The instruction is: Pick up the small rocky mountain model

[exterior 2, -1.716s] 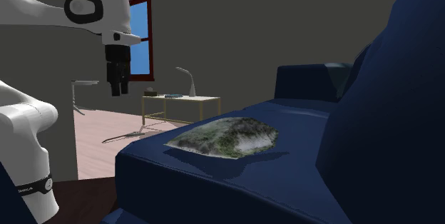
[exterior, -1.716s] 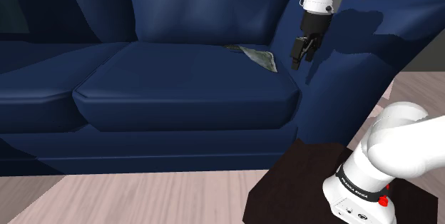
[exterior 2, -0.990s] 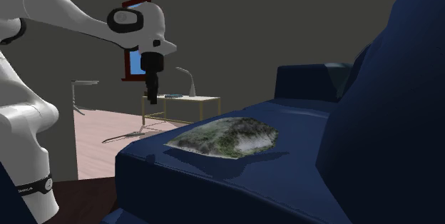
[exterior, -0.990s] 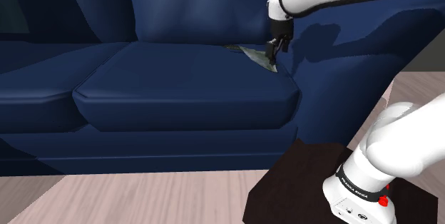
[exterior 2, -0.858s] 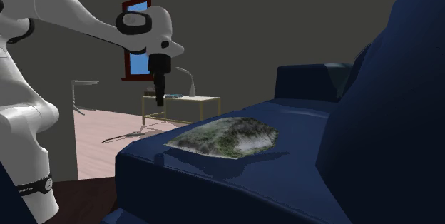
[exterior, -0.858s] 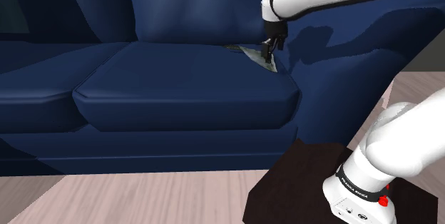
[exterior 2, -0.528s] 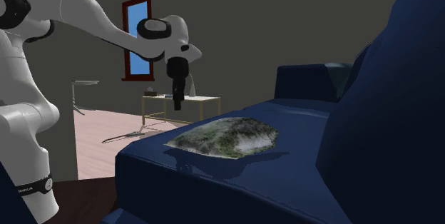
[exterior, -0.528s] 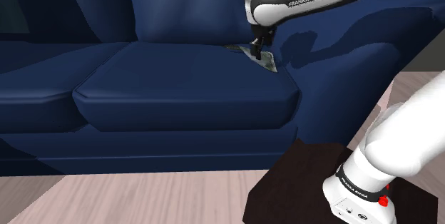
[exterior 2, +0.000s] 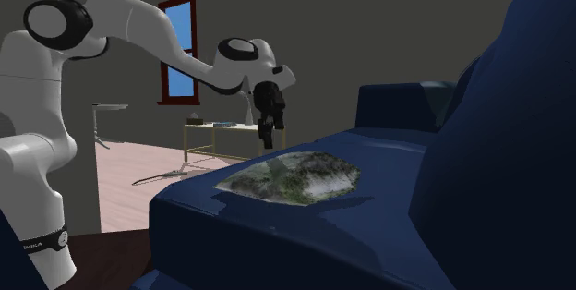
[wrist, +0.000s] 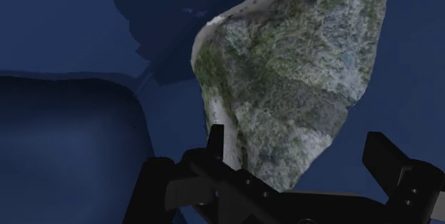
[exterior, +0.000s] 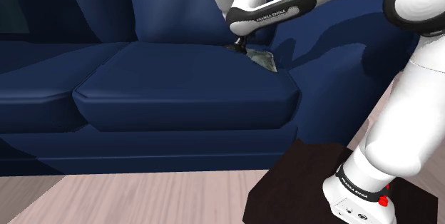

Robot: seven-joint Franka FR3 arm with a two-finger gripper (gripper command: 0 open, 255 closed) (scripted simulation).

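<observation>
The stand [exterior: 285, 187] is noted nearest. Beyond it, the gripper [wrist: 299, 148] is held spread over the grey-green mountain model [wrist: 299, 65]; nothing is clasped. The model is laid at the rear corner of the blue sofa cushion [exterior: 185, 94], beside the armrest [exterior: 335, 80].

The shoulder view faces the sofa [exterior: 185, 94] from its front, looking down; the second exterior view sits low at seat level, looking along it (much nearer); the wrist view hangs close above. All share the rocky model [exterior 2: 291, 177].
</observation>
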